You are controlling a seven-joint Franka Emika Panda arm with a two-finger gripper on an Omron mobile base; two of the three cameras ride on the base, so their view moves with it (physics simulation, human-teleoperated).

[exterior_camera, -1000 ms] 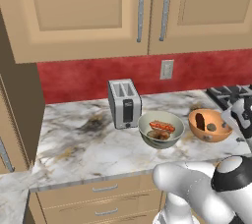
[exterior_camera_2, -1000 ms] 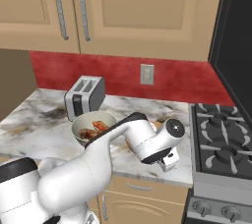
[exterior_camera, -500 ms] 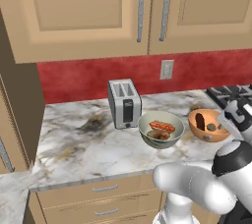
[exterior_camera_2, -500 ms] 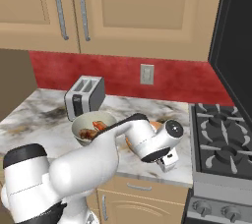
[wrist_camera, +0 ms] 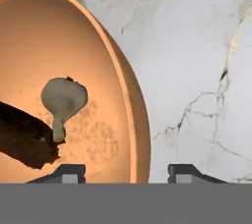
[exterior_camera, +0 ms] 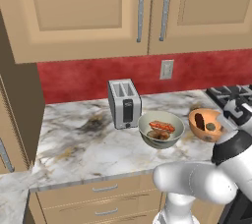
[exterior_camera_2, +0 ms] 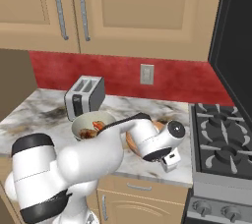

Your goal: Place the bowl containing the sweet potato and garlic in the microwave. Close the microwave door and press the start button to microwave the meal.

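The orange-brown bowl [exterior_camera: 206,125] sits on the marble counter, right of the grey-green bowl. It holds the dark brown sweet potato [wrist_camera: 23,142] and the small tan-grey garlic [wrist_camera: 63,98]. My gripper [wrist_camera: 129,173] is down at the bowl's rim [wrist_camera: 139,134]. One fingertip [wrist_camera: 69,171] is inside the bowl and the other is outside over the marble. The jaws are open, with a gap to the rim on both sides. In the right base view my arm covers most of the bowl [exterior_camera_2: 159,124]. A dark panel of the microwave [exterior_camera_2: 232,46] rises above the stove, and its cavity is out of view.
A grey-green bowl [exterior_camera: 161,129] of red and brown food stands just left of the orange bowl. The silver toaster [exterior_camera: 124,103] is behind it. Stove burners [exterior_camera_2: 224,139] lie to the right. Bare marble [exterior_camera: 78,142] stretches to the left.
My arm has leaned further over the orange bowl and the hand has settled at its rim. The jaws have narrowed. The bowl has stayed in place.
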